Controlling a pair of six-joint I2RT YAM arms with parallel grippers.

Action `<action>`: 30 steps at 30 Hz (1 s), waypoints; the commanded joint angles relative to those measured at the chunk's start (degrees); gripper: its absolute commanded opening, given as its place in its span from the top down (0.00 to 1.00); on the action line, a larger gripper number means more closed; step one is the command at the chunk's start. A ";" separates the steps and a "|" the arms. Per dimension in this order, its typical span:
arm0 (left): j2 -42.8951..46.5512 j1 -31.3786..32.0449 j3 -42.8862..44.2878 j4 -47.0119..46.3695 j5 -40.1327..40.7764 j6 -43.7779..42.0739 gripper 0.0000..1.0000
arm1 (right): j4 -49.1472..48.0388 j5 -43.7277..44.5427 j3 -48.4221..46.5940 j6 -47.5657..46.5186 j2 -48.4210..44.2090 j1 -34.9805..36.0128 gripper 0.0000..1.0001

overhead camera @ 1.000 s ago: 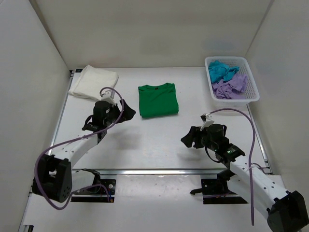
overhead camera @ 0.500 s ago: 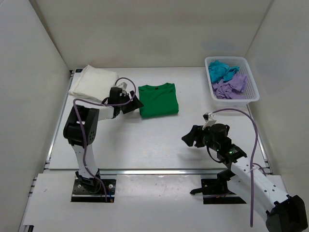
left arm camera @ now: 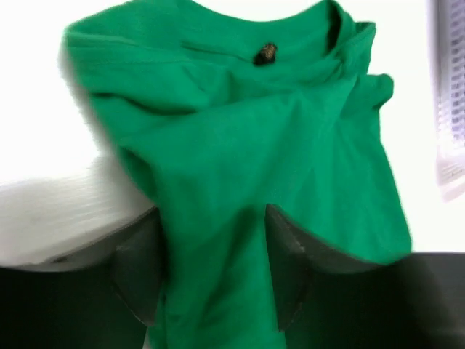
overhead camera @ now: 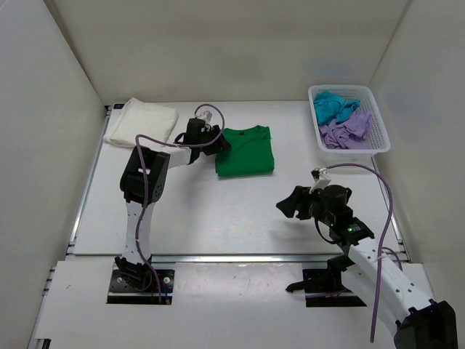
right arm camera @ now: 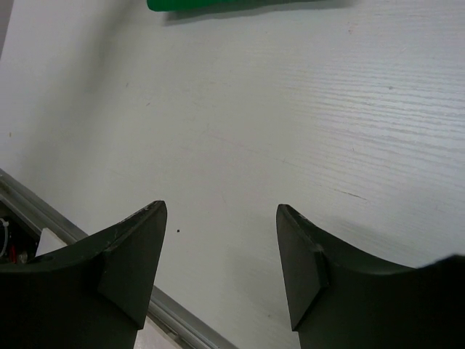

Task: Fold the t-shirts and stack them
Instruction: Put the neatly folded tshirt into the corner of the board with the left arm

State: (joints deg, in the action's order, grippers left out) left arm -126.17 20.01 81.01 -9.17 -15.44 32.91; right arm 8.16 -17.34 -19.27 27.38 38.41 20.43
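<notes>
The folded bright green t-shirt (overhead camera: pixel 247 151) lies mid-table, its left edge rumpled. My left gripper (overhead camera: pixel 221 143) is at that edge; in the left wrist view green cloth (left arm camera: pixel 240 131) fills the gap between its fingers (left arm camera: pixel 142 269), which are closing on it from both sides. The cream-white t-shirt (overhead camera: pixel 142 123) lies folded at the back left. Teal (overhead camera: pixel 330 105) and lilac (overhead camera: pixel 347 131) t-shirts sit crumpled in the basket. My right gripper (overhead camera: pixel 287 207) hovers open over bare table at the front right, nothing between its fingers (right arm camera: pixel 138 254); a strip of the green t-shirt (right arm camera: pixel 218 3) shows at the top of its view.
The white lattice basket (overhead camera: pixel 385 142) stands at the back right and its corner (left arm camera: pixel 450 109) shows in the left wrist view. White walls enclose the table on three sides. A metal rail (overhead camera: pixel 240 257) runs along the near edge.
My left arm swung right from near the cream-white t-shirt to the green t-shirt's left edge and its jaws narrowed onto the cloth, nudging the shirt slightly right. The right arm barely moved.
</notes>
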 commanded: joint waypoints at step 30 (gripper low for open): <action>9.00 -32.05 17.80 11.90 1.18 1.63 0.82 | -5.00 -6.39 0.46 0.66 3.77 -2.06 0.40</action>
State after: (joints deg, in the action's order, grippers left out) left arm -123.59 -11.22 102.30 3.64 -18.17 34.87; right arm 5.54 -23.42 -18.39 28.14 42.35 17.58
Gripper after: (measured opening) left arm 0.184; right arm 0.594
